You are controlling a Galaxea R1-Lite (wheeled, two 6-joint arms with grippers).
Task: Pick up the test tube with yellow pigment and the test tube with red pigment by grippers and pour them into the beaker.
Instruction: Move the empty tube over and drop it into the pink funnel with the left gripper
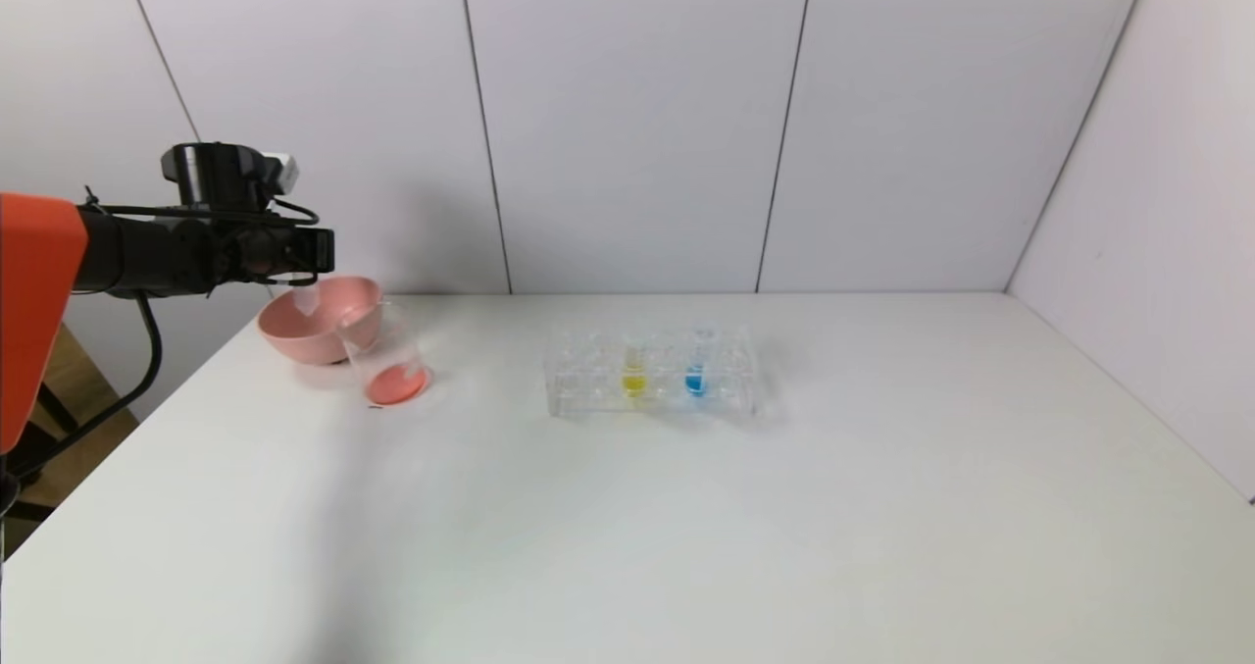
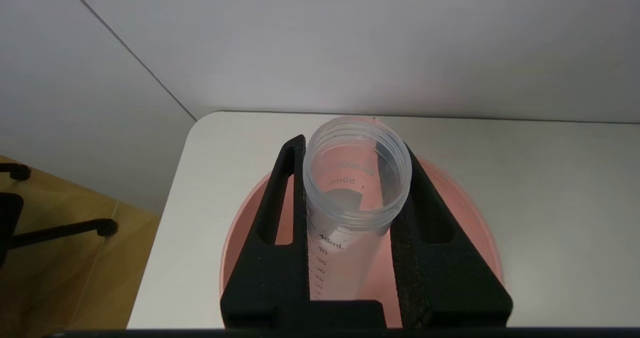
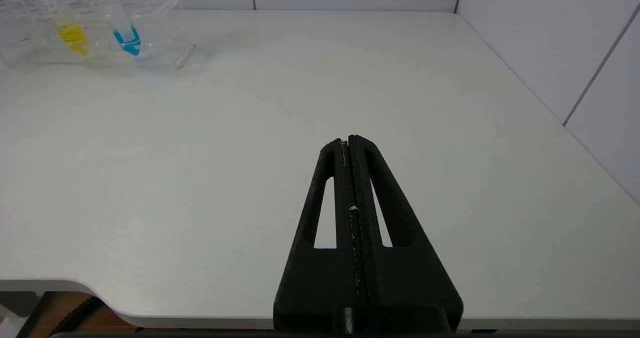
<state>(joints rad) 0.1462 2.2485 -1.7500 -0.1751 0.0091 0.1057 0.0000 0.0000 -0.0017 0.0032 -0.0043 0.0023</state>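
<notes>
One clear graduated plastic tube (image 2: 350,213) clamped in the left end effector (image 2: 350,178).
Open mouth up, long axis upright, above the pink bowl (image 2: 465,228) at the worktop's (image 1: 686,527) far-left corner.

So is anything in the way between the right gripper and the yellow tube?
Mostly no. The table between the right gripper and the rack is bare. But the blue tube stands right beside the test tube with yellow pigment, on the gripper's side.
</notes>
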